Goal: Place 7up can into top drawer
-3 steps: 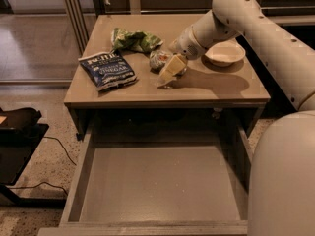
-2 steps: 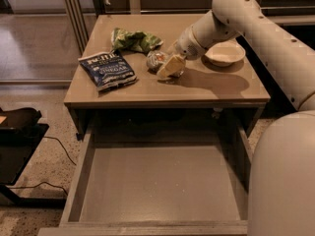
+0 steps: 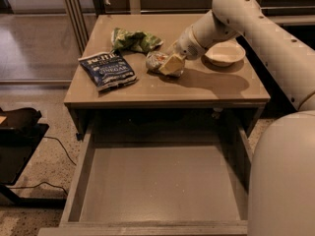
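The 7up can (image 3: 154,61) is a small dented silvery can with green on it, sitting on the tan cabinet top (image 3: 206,85) near its middle. My gripper (image 3: 171,65) is low over the cabinet top, right against the can's right side, and it hides part of the can. The top drawer (image 3: 162,183) is pulled wide open below the front edge. Its flat grey bottom holds nothing.
A blue chip bag (image 3: 107,70) lies at the left front of the top. A green chip bag (image 3: 134,40) lies behind the can. A white bowl (image 3: 225,53) sits at the right, under my arm. A dark stand (image 3: 17,136) is on the floor to the left.
My gripper has edged slightly left, closer against the can. The can has shifted slightly left; the bags and drawer have not moved.
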Controlling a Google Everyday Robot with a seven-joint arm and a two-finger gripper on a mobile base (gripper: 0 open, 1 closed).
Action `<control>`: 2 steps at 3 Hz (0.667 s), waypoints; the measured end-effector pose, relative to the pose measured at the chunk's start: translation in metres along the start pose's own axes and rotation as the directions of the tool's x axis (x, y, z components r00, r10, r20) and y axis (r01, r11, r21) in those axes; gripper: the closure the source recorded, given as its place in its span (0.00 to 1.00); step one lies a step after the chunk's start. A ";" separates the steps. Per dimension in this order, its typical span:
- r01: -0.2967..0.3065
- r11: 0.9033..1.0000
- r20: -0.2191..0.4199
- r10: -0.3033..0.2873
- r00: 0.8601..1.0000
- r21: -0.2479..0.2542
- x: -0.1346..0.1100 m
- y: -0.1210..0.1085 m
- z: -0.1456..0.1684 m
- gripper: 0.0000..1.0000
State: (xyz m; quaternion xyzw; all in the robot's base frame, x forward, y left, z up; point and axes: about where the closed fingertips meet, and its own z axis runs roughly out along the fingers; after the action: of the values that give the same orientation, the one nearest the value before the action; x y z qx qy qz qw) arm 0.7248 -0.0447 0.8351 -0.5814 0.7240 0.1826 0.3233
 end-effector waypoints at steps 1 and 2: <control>0.002 1.000 -0.011 -0.002 1.000 0.001 0.002 0.005 -0.003 1.00; 0.005 1.000 -0.025 -0.004 1.000 0.029 0.009 0.023 -0.026 1.00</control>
State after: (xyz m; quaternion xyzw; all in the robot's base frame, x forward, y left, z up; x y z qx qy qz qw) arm 0.6953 -0.0618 0.8454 -0.5806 0.7292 0.1641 0.3230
